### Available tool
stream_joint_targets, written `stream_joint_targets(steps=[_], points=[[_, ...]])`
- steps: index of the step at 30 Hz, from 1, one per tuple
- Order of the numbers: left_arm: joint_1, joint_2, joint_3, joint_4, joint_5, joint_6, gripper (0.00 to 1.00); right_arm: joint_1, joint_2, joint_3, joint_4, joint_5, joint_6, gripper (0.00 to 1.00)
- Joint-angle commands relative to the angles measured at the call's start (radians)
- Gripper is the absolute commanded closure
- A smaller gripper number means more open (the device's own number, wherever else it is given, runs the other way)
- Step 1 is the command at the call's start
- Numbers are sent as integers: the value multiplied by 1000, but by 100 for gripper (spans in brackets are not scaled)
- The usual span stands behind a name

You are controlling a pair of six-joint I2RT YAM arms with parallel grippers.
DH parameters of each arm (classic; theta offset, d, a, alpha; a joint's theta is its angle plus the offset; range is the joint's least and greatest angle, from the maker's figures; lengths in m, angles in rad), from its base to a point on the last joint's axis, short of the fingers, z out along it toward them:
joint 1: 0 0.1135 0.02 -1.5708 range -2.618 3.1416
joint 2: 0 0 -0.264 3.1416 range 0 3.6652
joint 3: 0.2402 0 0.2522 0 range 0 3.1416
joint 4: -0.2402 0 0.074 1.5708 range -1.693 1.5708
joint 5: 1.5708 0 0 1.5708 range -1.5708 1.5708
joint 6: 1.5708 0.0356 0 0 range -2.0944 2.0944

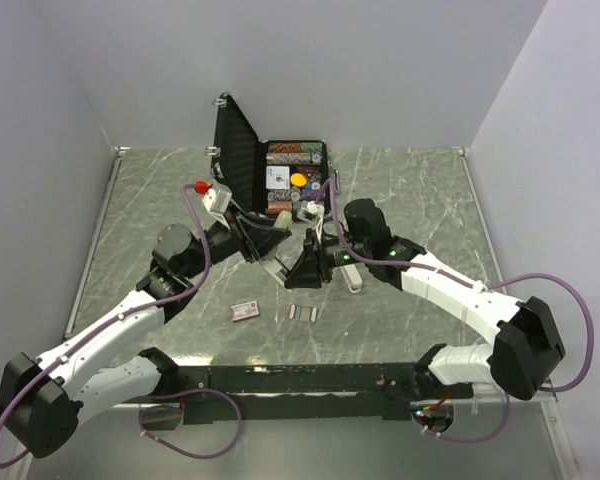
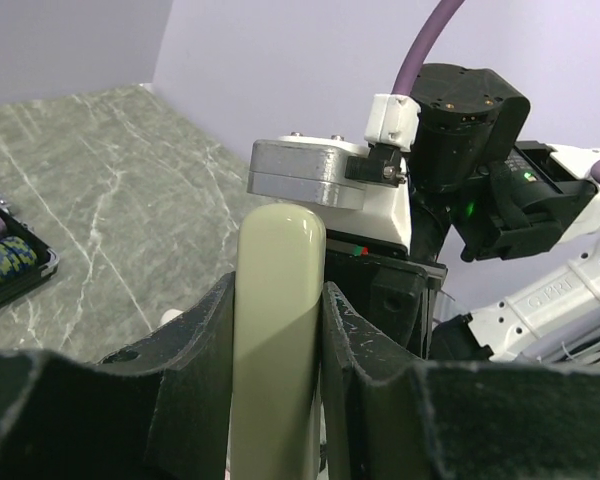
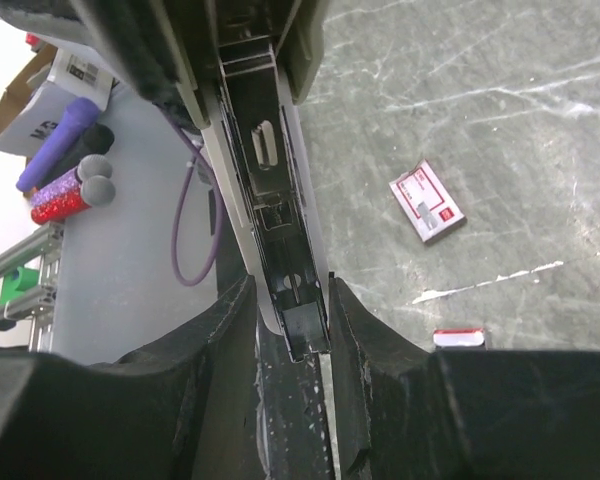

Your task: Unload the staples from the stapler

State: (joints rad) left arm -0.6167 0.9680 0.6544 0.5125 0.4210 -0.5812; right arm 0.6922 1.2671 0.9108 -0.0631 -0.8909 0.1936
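Note:
The stapler (image 1: 283,263) hangs above the table's middle, held between both grippers. My left gripper (image 2: 277,290) is shut on its pale cream top arm (image 2: 276,300). My right gripper (image 3: 288,285) is shut on the opened metal magazine (image 3: 270,180). The magazine's channel looks dark, and I see no silvery strip in it. Short silvery staples (image 1: 302,313) lie on the table in front of the grippers. In the right wrist view a small red-edged white piece (image 3: 458,338) shows beside my finger, and I cannot tell what it is.
A reddish-pink staple box (image 1: 245,311) lies left of the staples and also shows in the right wrist view (image 3: 427,201). An open black case (image 1: 238,150) with poker chips stands at the back centre. Walls close in the marble table (image 1: 430,200).

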Motion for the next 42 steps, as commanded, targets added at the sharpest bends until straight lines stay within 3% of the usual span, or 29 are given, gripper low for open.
stream_joint_targets(steps=[1, 13, 26, 42], points=[[-17, 21, -15, 55, -25, -71, 99, 4, 34, 33, 203, 96, -6, 79], [-17, 78, -3, -32, -129, -66, 99, -17, 167, 36, 397, 171, 78, 67], [-17, 179, 8, -42, -244, -57, 99, -63, 391, 91, 617, 208, 187, 63], [-23, 319, 11, -60, -393, -134, 99, -82, 491, 91, 678, 299, 198, 51]])
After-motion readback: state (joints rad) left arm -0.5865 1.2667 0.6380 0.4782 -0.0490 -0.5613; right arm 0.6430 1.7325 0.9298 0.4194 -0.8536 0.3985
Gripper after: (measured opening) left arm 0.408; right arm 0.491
